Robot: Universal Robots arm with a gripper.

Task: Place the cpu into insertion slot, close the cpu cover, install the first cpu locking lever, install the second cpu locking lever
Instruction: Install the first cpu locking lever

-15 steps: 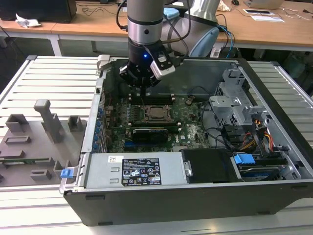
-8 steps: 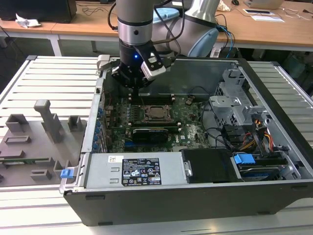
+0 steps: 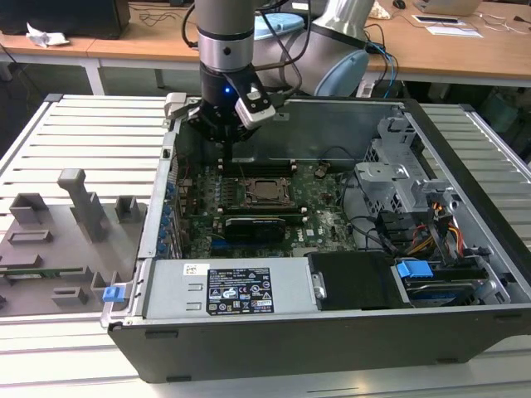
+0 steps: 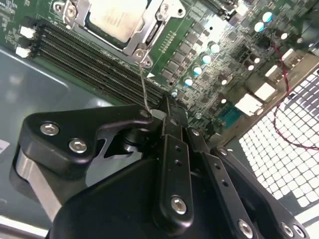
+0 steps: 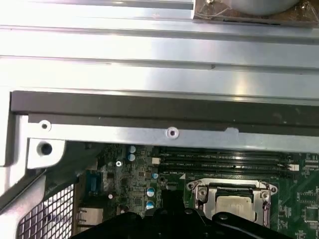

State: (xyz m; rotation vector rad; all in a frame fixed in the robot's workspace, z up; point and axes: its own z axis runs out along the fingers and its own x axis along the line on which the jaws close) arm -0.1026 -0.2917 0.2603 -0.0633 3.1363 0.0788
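Black links of the claw [image 4: 167, 107] crowd the second wrist view, its fingers clenched beside a thin wire lever [image 4: 144, 89] that runs up to the socket corner. Beyond them the cpu [image 4: 117, 15] lies seated in the insertion slot [image 4: 149, 35], the cpu cover [image 4: 137, 47] framing it. Past the memory slots [image 5: 224, 160], the first wrist view adds the case wall [image 5: 159, 112]. Farther off, the exterior view shows the arm over the open computer case [image 3: 249, 327] on the slatted worktop [image 3: 91, 133].

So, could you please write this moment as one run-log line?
cpu: seated in insertion slot | cpu cover: closed over it | gripper: beside socket, at thin locking lever | grip on lever: cannot tell
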